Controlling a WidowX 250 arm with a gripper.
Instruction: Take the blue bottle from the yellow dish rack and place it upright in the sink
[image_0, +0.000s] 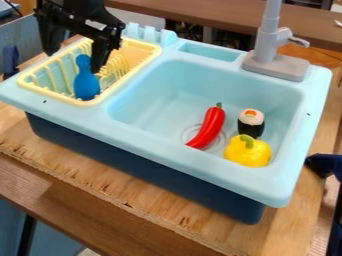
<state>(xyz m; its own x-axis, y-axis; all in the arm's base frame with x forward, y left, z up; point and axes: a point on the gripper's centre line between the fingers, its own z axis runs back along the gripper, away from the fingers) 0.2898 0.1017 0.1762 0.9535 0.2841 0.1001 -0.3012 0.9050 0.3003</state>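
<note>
At the upper left, my black gripper (73, 61) hangs over the yellow dish rack (144, 44) with its fingers spread apart and nothing seen between them. One fingertip is right by the upper part of a blue pin-shaped toy (87, 85), which stands in the rack's front part; whether they touch I cannot tell. In the basin of the light blue sink (150, 95) lie a red chili pepper (211, 126), a black-and-white sushi roll (251, 123) and a yellow bell pepper (248, 151).
A grey faucet (267, 50) rises from the sink's back edge. The sink stands on a wooden board (107, 177). Dark blue parts show at the right edge and the far left.
</note>
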